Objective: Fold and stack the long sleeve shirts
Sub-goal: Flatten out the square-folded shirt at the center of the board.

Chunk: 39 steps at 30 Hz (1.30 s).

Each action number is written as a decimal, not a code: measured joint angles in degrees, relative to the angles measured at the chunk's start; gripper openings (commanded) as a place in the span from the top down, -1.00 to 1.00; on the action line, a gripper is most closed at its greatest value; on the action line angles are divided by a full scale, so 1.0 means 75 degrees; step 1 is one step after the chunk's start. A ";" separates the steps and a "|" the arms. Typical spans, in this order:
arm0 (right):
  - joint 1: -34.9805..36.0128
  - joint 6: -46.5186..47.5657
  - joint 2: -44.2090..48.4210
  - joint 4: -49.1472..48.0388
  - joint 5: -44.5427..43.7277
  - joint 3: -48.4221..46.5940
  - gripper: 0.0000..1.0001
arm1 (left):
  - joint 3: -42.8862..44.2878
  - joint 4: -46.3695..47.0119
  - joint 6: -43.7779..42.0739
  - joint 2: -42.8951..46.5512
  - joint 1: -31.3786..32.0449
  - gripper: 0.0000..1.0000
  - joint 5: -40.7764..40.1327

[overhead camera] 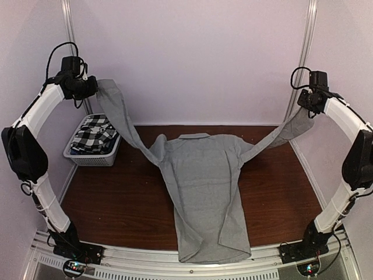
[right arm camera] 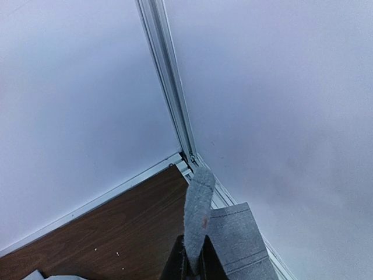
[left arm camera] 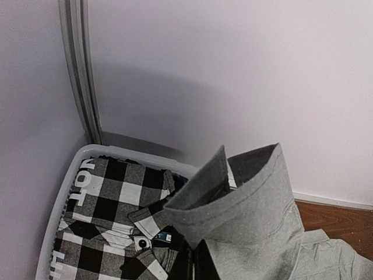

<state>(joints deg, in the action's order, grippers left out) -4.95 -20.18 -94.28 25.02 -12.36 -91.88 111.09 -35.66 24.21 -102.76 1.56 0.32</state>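
Holding one sleeve end each, both arms have the grey shirt (overhead camera: 204, 192) spread wide. Left gripper (overhead camera: 93, 87) is raised over the far-left corner, jaws closed narrow on a cuff that stands up out of them in its wrist view. Right gripper (overhead camera: 306, 106) is over the far-right corner, pinching the other cuff the same way. Shirt body lies flat on the table (overhead camera: 116, 204), collar toward the far edge, hem draped over the near edge between the arm bases. Long axis runs far to near, down the middle. Sleeves rise off the shoulders in a V, the left one lifted higher. Checked shirt (overhead camera: 93, 133) sits bundled in the basket (overhead camera: 87, 158) by the far-left corner, below the left gripper. Judgement: the body lies inward and nearer from both grippers, roughly equal reach; each sleeve wants carrying in across the centre line.
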 measured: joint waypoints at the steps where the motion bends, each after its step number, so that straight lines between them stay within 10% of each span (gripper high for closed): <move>1: -0.0032 0.0041 -0.0105 0.0029 0.0020 -0.0227 0.91 | 0.0146 -0.0035 -0.0015 -0.0082 -0.0032 1.00 0.0026; 14: -0.0079 0.0102 -0.0723 0.0192 0.0420 -0.0877 0.89 | 0.0962 -0.0300 -0.0050 -0.0769 -0.0090 1.00 0.0863; 39: 0.2302 0.0221 -0.0402 -0.0699 0.0629 0.3424 0.75 | -0.4922 0.1204 0.0160 0.0029 0.2967 1.00 0.1105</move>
<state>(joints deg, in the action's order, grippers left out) 12.32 -18.52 -97.30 19.77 -7.64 -66.19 74.17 -26.63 25.41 -102.54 23.81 8.60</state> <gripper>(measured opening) 0.126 0.008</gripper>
